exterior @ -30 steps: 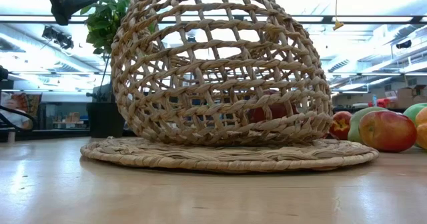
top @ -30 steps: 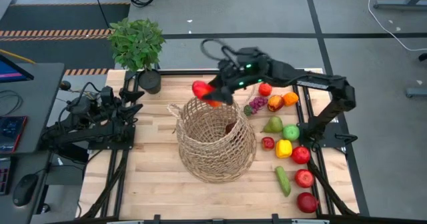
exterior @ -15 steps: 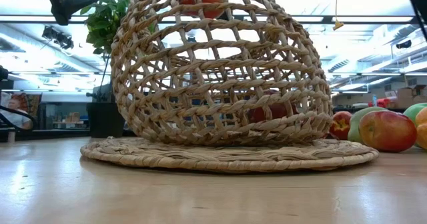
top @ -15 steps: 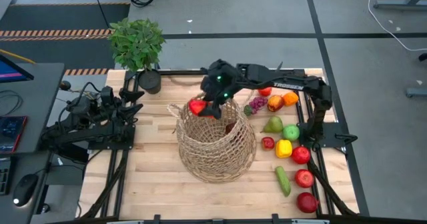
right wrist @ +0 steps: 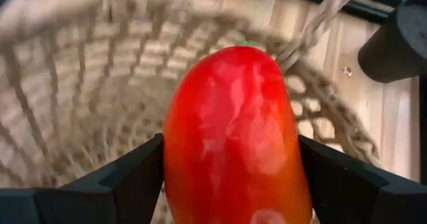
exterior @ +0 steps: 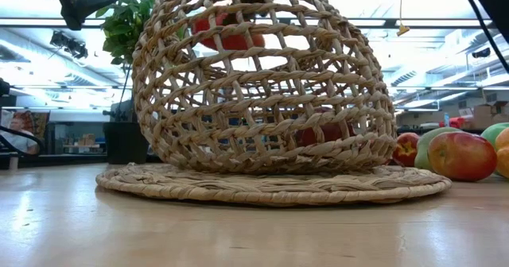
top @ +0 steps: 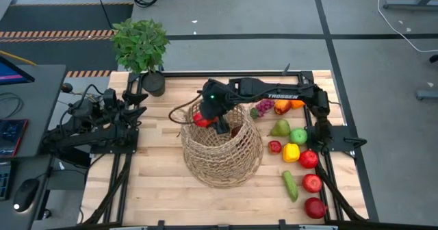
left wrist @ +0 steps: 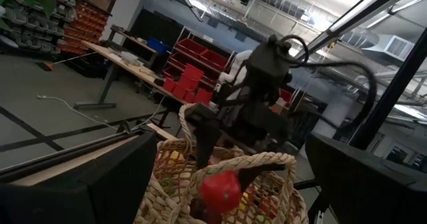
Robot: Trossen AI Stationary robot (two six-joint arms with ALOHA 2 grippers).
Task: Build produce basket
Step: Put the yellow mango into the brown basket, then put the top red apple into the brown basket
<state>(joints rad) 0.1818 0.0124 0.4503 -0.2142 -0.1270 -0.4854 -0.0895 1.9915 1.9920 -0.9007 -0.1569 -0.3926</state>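
1. High: the right gripper (top: 209, 118) pinched a red pepper (top: 200, 118) over the basket (top: 220, 148) mouth; the left gripper (top: 133, 101) waited spread, well apart.
2. Low: the pepper (exterior: 231, 30) hung inside the basket's (exterior: 262, 92) top.
3. Right wrist: the pepper's (right wrist: 233, 137) long axis pointed into the basket (right wrist: 80, 104).

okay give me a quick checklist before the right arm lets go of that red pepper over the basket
1. Grip: right gripper shut on the red pepper, a finger on each side. Ok.
2. Position: in the high view the pepper sits over the wicker basket opening, near its far rim. Ok.
3. Height: in the low view the pepper shows through the weave in the upper part of the basket, so it is below the rim. Ok.
4. Landing spot: one red item already lies at the bottom; what lies directly under the pepper, cannot tell.
5. Left gripper open, parked at the table's left edge, apart from the basket. Ok.
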